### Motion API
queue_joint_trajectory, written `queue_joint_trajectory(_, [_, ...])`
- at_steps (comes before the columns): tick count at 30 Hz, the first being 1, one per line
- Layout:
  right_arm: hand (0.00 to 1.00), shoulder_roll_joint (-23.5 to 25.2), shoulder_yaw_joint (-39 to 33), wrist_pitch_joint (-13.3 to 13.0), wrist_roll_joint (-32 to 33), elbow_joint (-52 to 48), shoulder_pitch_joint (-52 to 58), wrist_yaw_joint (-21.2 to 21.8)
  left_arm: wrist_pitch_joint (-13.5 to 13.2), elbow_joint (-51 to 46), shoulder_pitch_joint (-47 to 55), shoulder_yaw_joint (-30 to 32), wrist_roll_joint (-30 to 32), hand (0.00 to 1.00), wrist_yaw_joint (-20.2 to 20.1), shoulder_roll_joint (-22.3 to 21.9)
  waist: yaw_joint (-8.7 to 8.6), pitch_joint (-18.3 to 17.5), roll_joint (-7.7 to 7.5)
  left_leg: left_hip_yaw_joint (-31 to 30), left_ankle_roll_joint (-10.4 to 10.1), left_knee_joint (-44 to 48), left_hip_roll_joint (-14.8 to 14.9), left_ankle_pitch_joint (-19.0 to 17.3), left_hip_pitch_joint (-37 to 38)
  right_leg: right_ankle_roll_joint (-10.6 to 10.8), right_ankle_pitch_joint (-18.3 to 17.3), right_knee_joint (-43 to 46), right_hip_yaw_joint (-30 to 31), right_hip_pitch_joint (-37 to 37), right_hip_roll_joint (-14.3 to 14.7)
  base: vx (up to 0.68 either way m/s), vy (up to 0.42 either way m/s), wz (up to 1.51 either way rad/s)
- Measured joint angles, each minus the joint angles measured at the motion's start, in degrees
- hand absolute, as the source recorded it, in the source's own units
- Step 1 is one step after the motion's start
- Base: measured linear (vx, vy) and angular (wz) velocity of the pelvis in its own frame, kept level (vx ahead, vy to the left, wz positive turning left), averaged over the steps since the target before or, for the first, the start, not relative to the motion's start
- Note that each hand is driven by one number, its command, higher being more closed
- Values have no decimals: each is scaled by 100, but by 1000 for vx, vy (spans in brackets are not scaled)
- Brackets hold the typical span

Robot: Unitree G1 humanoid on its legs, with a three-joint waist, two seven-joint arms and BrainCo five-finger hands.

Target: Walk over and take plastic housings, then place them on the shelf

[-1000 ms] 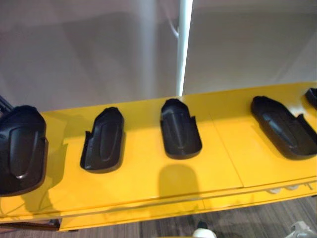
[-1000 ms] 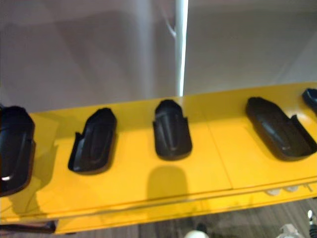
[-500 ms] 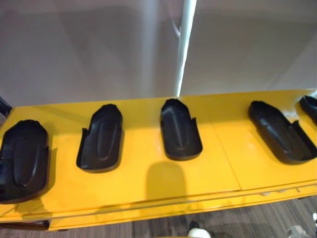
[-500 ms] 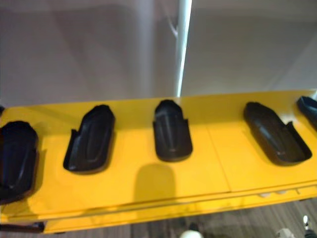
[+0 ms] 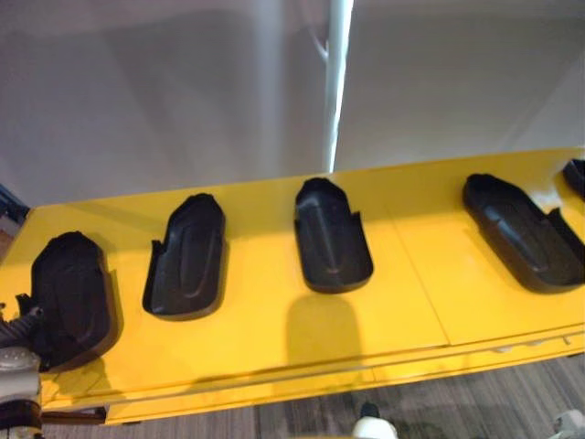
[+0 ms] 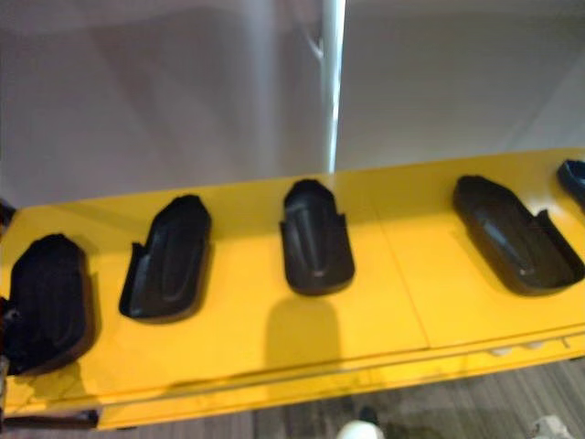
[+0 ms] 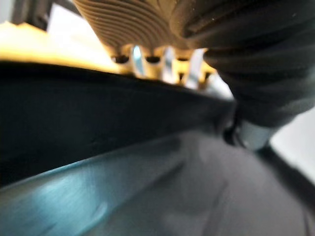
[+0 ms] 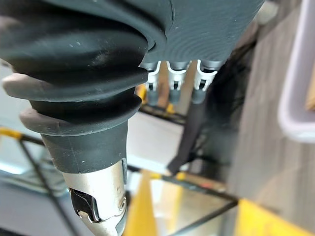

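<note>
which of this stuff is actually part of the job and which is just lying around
Part of the job:
far-left housing, with the left hand at it
second housing, middle housing, fourth housing, housing at the right edge
yellow shelf under them all

Just there:
white post behind the shelf
grey wall
floor
right hand, idle

Five black plastic housings (image 5: 73, 297) (image 5: 186, 256) (image 5: 331, 236) (image 5: 521, 233) (image 5: 576, 174) and one yellow shelf (image 5: 247, 338).
</note>
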Motion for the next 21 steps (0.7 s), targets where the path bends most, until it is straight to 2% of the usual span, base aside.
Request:
queue_joint_trajectory(1, [0, 0, 13, -66, -12, -195, 13, 10, 0, -123, -23, 105, 1, 0, 203, 5, 3, -2, -2, 0, -1, 0, 0, -1, 4, 6, 4, 0, 4, 1, 0, 0, 0, 0])
queue_joint_trajectory(3, [0, -5, 89, -364, -186, -871, 42, 100, -10, -572, -253, 410, 6, 0, 986, 91, 43, -6, -10, 0, -4, 2, -1, 0, 16, 27, 17, 0, 15, 13, 1, 0, 0, 0])
queue_joint_trajectory(7, [0, -47, 625, -677, -334, -1691, -59, 247, -16, -913, -765, 460, 11, 0, 1819, 449, 81, -21, -12, -3, -18, 2, 20, -10, 146, 51, 33, -98, 11, 186, 34, 0, -1, -1])
queue_joint_trajectory(8, [0, -55, 720, -704, -379, -1769, -80, 257, -45, -930, -846, 455, 8, 0, 1922, 522, 89, -22, -15, -2, -27, 0, 24, -15, 158, 57, 37, -113, 9, 200, 39, 0, 0, 0])
queue_joint_trajectory(9, [0, -71, 933, -718, -436, -1958, -107, 307, -198, -936, -1065, 441, 8, 0, 2167, 680, 120, -24, -18, -1, -34, 0, 25, -20, 160, 67, 60, -155, 9, 217, 42, 0, 0, 0])
queue_joint_trajectory(10, [0, -72, 1010, -727, -439, -2019, -131, 349, -253, -945, -1146, 440, 8, 0, 2234, 745, 130, -25, -19, 0, -34, 0, 23, -20, 158, 69, 75, -180, 6, 226, 43, 0, 0, 0])
queue_joint_trajectory(12, [0, -74, 1202, -734, -432, -2184, -206, 486, -575, -1203, -1340, 439, -30, 0, 2445, 835, 143, -35, -26, -38, -35, 1, 18, -20, 162, 83, 127, -312, -75, 334, 37, -9, -5, 11])
queue_joint_trajectory(15, [0, -75, 1391, -741, -440, -2572, -259, 636, -1040, -2539, -1320, 459, -464, 0, 2392, 758, 178, -48, -48, -156, -34, -1, 21, -20, 146, 98, 167, -429, -227, 465, 33, 9, -12, 19])
queue_joint_trajectory(17, [0, -75, 1526, -741, -454, -2963, -361, 740, -1286, -3617, -1036, 651, -792, 0, 2282, 392, 183, -94, -16, -194, -34, -3, 20, -20, 144, 107, 195, -528, -281, 538, 33, 20, -11, 17])
queue_joint_trajectory(19, [0, -67, 1653, -735, -512, -3469, -418, 839, -1653, -4809, -504, 913, -1294, 0, 1970, -586, 173, -162, 70, -341, -34, -4, 23, -20, 139, 113, 217, -659, -466, 702, 33, 37, -17, 27])
queue_joint_trajectory(20, [0, -67, 1681, -729, -524, -3573, -428, 846, -1724, -5104, -328, 964, -1385, 0, 1891, -877, 183, -173, 87, -372, -34, -5, 30, -20, 139, 115, 219, -688, -533, 743, 38, 32, -27, 36])
queue_joint_trajectory(21, [0, -58, 1763, -691, -571, -3753, -448, 847, -1854, -5589, 44, 1006, -1393, 0, 1777, -1414, 194, -182, 97, -450, -35, -5, 44, -20, 138, 115, 219, -745, -610, 822, 54, 17, -23, 24])
